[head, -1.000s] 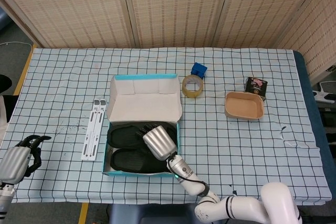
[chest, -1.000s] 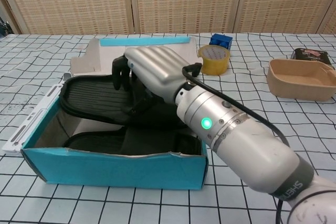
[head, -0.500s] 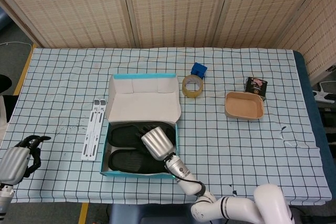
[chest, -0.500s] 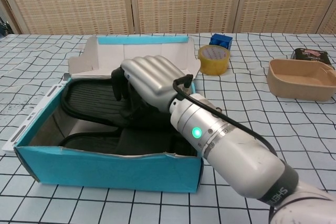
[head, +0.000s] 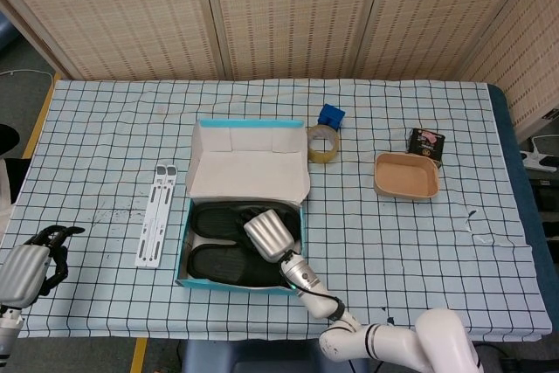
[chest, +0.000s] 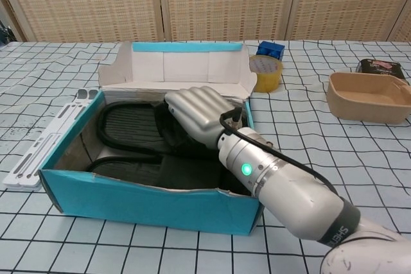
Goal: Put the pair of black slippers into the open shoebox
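The open shoebox (head: pixel 236 284) (chest: pixel 148 200) is teal with a white inside, and its lid (head: pixel 249 168) stands up at the far side. Both black slippers lie side by side in it, the far slipper (head: pixel 214 223) (chest: pixel 125 126) and the near slipper (head: pixel 218 261) (chest: pixel 128 172). My right hand (head: pixel 266 235) (chest: pixel 199 113) reaches into the box from the front right, with its fingers curled down over the far slipper's strap and the fingertips hidden. My left hand (head: pixel 26 270) hangs off the table's near left corner, fingers curled in and holding nothing.
A white folding stand (head: pixel 155 214) (chest: pixel 35 149) lies just left of the box. Behind the box's right corner are a yellow tape roll (head: pixel 322 144) (chest: pixel 264 72) and a blue block (head: pixel 331 115). A tan tray (head: pixel 406 176) and a black packet (head: pixel 425 144) sit to the right.
The shoebox has slid a little to the right with its lid more upright. My right hand has sunk lower into the box onto the slippers. The left hand has not moved.
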Motion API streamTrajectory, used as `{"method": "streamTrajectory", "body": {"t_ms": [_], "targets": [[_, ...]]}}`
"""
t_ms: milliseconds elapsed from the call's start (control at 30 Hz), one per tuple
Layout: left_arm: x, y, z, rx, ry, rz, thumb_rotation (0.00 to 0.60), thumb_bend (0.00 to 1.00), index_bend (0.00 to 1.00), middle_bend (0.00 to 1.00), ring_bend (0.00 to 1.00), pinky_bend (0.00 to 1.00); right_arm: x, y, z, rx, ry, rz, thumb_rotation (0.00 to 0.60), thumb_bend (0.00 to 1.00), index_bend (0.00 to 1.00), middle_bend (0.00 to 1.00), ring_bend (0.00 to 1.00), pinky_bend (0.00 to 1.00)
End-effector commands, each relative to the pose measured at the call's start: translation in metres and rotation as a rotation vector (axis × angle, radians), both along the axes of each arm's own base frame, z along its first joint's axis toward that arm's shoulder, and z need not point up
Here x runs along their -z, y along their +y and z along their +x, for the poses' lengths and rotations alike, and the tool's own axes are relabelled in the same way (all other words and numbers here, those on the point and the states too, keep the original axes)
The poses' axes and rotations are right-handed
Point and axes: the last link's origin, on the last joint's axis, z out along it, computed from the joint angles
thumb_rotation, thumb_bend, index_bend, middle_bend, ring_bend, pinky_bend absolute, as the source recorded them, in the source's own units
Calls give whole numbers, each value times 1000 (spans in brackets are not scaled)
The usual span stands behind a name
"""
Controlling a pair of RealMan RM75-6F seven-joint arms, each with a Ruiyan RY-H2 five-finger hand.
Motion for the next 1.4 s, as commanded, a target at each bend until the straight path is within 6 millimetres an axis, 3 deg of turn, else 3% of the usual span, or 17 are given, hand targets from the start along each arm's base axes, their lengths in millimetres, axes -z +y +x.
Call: {"method": "streamTrajectory", "body": {"t_ms": [33, 133, 200, 367, 600, 800, 900, 1000, 1100, 1233, 1300, 1400], "targets": [[0, 0, 0, -2, 0, -1, 600, 531, 253, 244, 214, 405, 0, 0, -2, 4, 6, 10, 600, 248, 529, 480, 372, 562], [0, 0, 0, -3, 2, -1, 600, 530, 253, 248, 215, 405, -5, 1, 0, 2, -10, 26, 600, 248, 454, 438, 266, 546], [0, 0, -1, -4, 1, -1, 600, 529, 253, 249, 215, 404, -12, 3, 3, -9, -26, 32, 600, 248, 387, 357, 160, 516], [0, 1, -1, -9, 2, 0, 600, 530, 254, 250, 215, 405, -41, 11, 8, -48, -53, 29, 600, 248, 232, 218, 19, 369], [1, 1, -1, -11, 9, -1, 600, 530, 254, 251, 215, 405, -80, 20, 10, -65, -37, 20, 600, 248, 78, 126, 0, 207], [1, 1, -2, -15, 10, -1, 600, 530, 253, 252, 215, 405, -109, 26, 8, -65, -83, 17, 600, 248, 59, 124, 0, 197], [1, 1, -2, -13, 7, -1, 600, 530, 253, 252, 216, 405, -128, 33, -3, -53, -98, -1, 600, 247, 53, 125, 0, 195], [0, 1, -2, -10, 6, 0, 600, 529, 253, 252, 216, 405, -153, 42, -34, -49, -48, -67, 600, 247, 63, 124, 0, 197], [-1, 0, -2, -4, 7, 8, 600, 530, 254, 252, 216, 405, -183, 59, -84, -31, 66, -164, 600, 248, 56, 117, 0, 200], [-1, -1, 0, 8, 13, 27, 600, 531, 254, 251, 216, 404, -223, 107, -168, 32, 254, -244, 600, 233, 0, 101, 0, 193], [0, -3, 0, 8, 26, 35, 600, 531, 253, 251, 216, 404, -240, 127, -199, 72, 325, -298, 600, 203, 4, 101, 0, 154], [4, -5, 3, 9, 47, 31, 600, 531, 253, 251, 216, 404, -257, 140, -226, 156, 351, -336, 600, 184, 18, 101, 0, 67]]}}
